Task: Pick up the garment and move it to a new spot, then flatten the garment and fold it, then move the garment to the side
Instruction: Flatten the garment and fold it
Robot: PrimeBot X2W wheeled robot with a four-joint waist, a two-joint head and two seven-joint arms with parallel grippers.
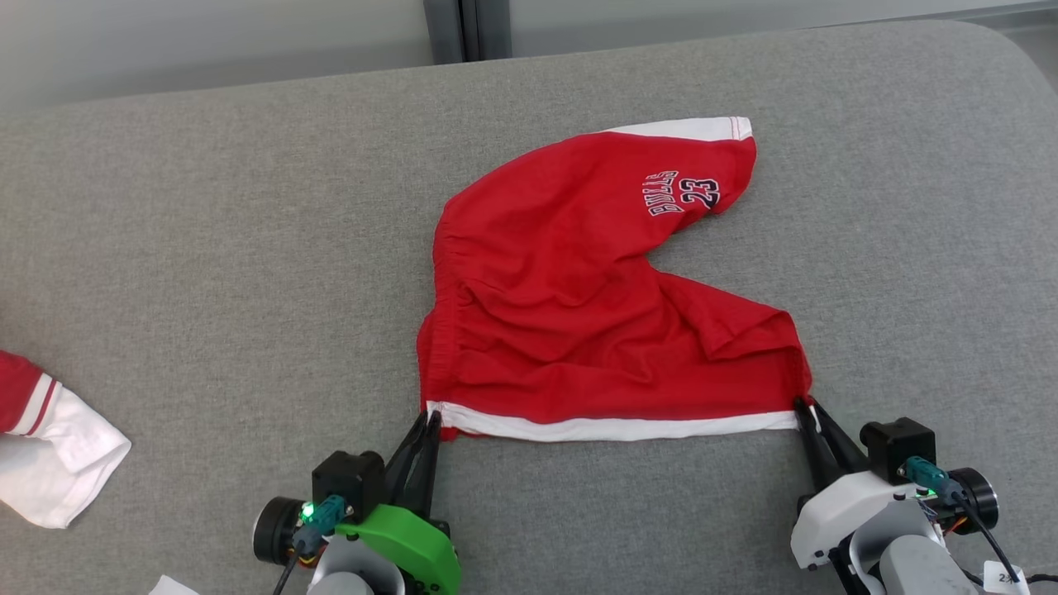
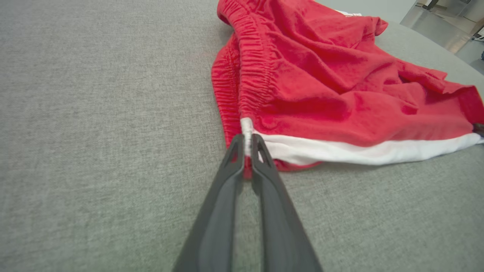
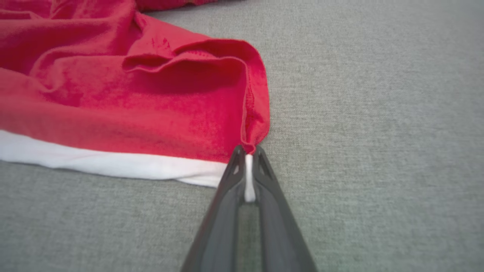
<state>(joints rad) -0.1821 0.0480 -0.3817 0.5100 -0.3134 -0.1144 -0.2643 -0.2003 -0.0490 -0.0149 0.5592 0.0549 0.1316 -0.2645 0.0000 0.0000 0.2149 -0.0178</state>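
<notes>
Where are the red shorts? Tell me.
In the head view the red shorts lie centred on the grey surface, white edge pinched by left gripper and right gripper.

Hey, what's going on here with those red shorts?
The robot has the red shorts lying on the grey padded surface. Its left gripper is shut on one end of the white stripe along the near edge, its right gripper on the other end, holding it straight. The red cloth is wrinkled, so flattening isn't done.
</notes>
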